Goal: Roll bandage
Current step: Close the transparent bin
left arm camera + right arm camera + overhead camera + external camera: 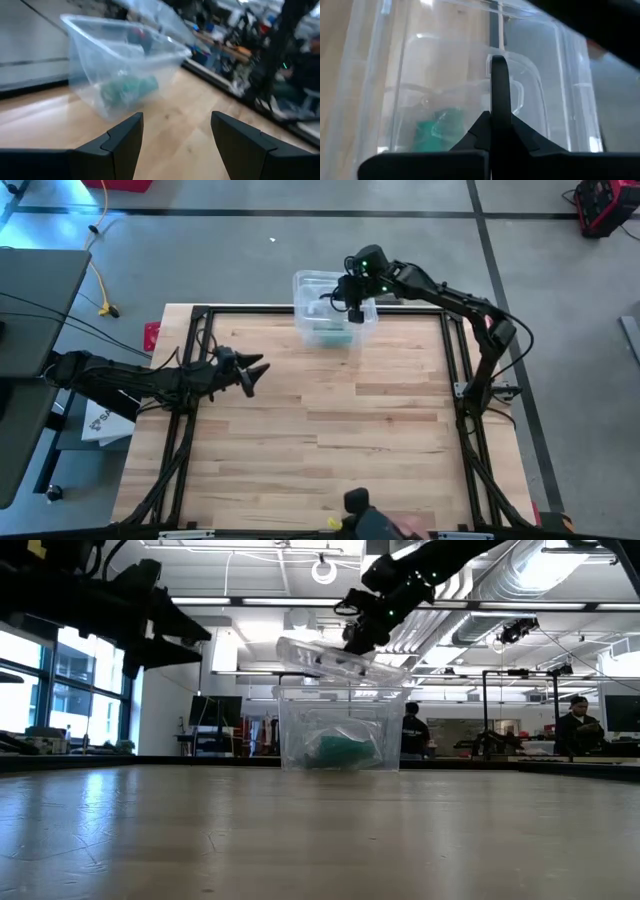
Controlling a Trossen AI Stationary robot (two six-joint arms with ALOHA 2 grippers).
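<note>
A clear plastic box [340, 735] stands at the table's far edge, right of the middle, its base on the wood. A green bandage [340, 750] lies inside on the box's floor and also shows as green bandage [437, 130] through the plastic. My right gripper [352, 305] hangs over the box, shut on a clear lid [320, 655] held tilted just above the rim. My left gripper [255, 372] is open at the table's left side, well clear of the box [120, 65], with nothing between its fingers. My right gripper pinches the clear lid at one edge [510, 62] between its two shut fingers. The fingers come slanting down from the table's far right side. The lid hangs tilted over the box's open top; whether its low end rests on the rim I cannot tell.
Black frame rails [455, 360] run along the table's left, right and far edges. A red object [150, 335] sits off the table's far left corner. A camera mount [360, 505] stands at the near edge. Bare wood [330, 420] fills the middle. People [412, 735] stand in the room beyond.
</note>
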